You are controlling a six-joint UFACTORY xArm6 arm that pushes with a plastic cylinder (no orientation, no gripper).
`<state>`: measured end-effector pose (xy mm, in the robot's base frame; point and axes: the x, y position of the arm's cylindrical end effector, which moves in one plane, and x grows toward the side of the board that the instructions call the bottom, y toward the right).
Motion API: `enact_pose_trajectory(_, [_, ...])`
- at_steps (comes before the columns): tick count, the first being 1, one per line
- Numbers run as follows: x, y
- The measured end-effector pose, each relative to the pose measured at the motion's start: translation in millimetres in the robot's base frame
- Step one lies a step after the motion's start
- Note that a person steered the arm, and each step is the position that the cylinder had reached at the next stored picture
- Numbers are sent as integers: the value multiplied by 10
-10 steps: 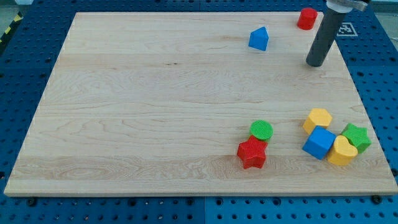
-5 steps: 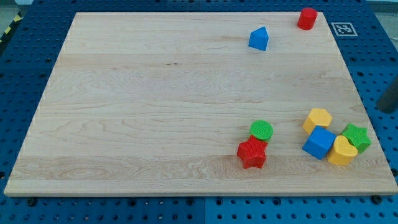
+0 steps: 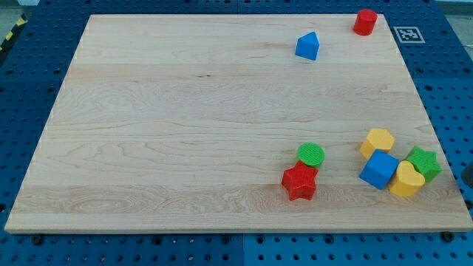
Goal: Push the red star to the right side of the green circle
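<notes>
The red star (image 3: 299, 182) lies on the wooden board (image 3: 185, 133) near its bottom edge. It touches the green circle (image 3: 311, 154) from the bottom left. Only a dark sliver of my rod (image 3: 469, 179) shows at the view's right edge, off the board and right of the green star (image 3: 424, 162). My tip itself cannot be made out. It is far to the right of the red star.
A cluster sits at the board's right: a yellow hexagon (image 3: 378, 141), a blue cube (image 3: 380, 169), a yellow heart-like block (image 3: 406, 179) and the green star. A blue block (image 3: 307, 46) and a red cylinder (image 3: 364, 22) lie near the top.
My rod moved from the board's top right, off the board, and down the view's right edge until almost out of view. No block has moved.
</notes>
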<state>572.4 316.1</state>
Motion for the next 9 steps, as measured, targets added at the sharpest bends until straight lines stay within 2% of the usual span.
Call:
enact_pose_trajectory(1, [296,-162])
enact_pose_trajectory(2, [361,-276])
enact_pose_trajectory(5, [185,-861])
enact_pose_trajectory(6, [-73,-868])
enact_pose_trajectory(9, [-229,-1680])
